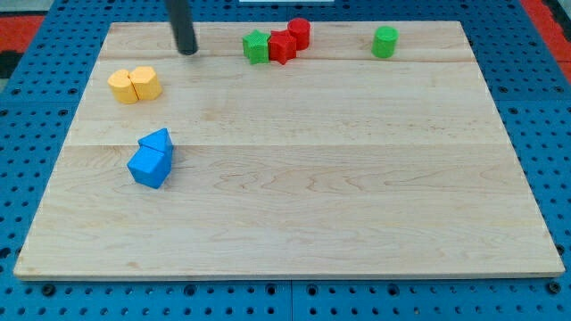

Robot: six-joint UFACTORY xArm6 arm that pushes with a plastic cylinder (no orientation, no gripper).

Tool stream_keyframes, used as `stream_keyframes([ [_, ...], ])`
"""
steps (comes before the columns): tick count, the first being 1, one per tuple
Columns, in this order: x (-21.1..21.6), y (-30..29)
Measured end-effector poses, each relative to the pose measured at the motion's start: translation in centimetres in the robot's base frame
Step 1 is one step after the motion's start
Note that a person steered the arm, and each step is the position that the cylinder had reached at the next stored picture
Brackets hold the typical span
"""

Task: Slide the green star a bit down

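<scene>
The tabletop (294,214) is wide and bare nearer than the green star (256,46), so a short push has room. My tip (187,51), with no pincer to report, stands left of the star; it should pass behind and press nearward squarely. The star touches a red block (282,47) on its right.
</scene>
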State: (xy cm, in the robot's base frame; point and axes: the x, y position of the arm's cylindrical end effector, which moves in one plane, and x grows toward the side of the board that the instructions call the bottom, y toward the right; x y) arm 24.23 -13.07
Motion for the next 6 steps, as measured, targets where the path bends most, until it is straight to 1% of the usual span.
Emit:
stream_keyframes([
  [2, -5.0, 10.0],
  [3, -4.3, 11.0],
  [4, -3.1, 9.7],
  [6, 2.0, 7.5],
])
